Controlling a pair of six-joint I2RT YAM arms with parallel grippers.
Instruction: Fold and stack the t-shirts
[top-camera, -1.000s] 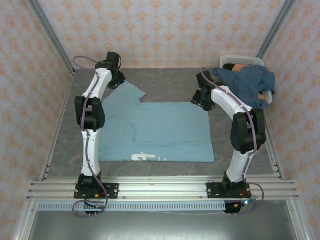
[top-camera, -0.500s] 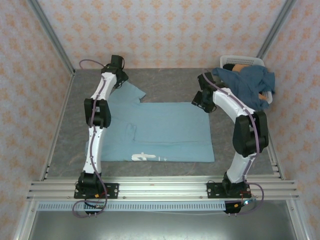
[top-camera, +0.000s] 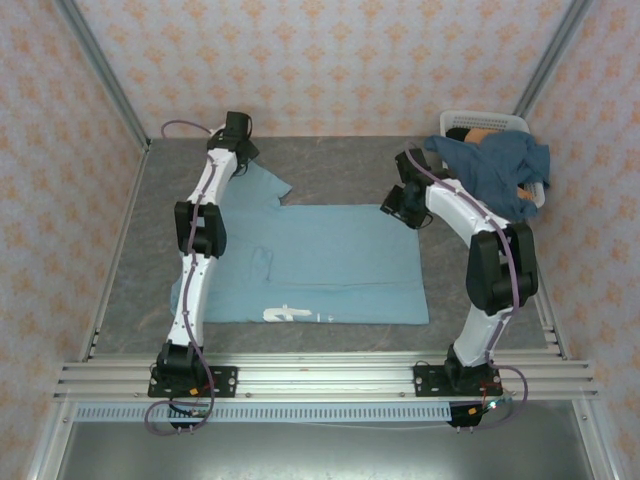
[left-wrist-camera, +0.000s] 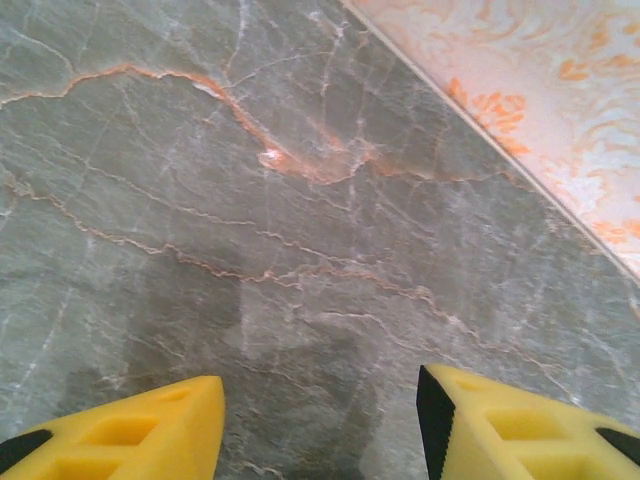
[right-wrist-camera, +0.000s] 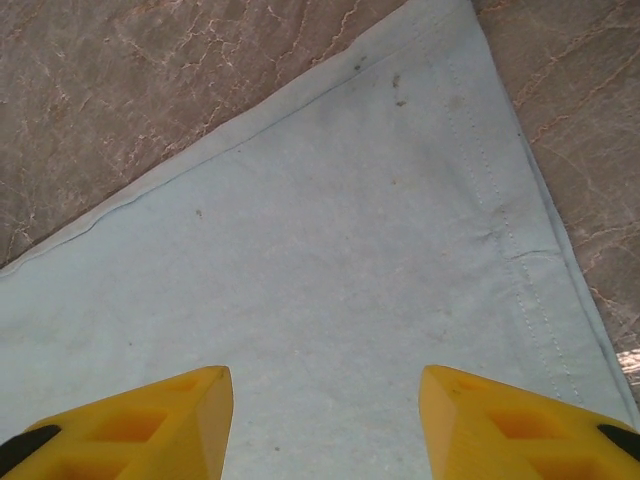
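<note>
The light sky-blue cloth t-shirt (top-camera: 320, 265) lies flat in the middle of the grey marble table (top-camera: 340, 165). The right gripper (right-wrist-camera: 325, 385), fingers wide and empty, hovers over the shirt's far-right corner. The left gripper (left-wrist-camera: 320, 400), equally wide, hangs over bare table near the far-left corner. It seems best to pinch matching corners and lift them evenly.

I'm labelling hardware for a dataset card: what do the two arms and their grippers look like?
The left arm and right arm are glossy white shells with black joints, a thin purple cable running along each, on black base plates. The left gripper and right gripper have yellow wedge-shaped fingers with rectangular recesses and black patches at the rear.
</note>
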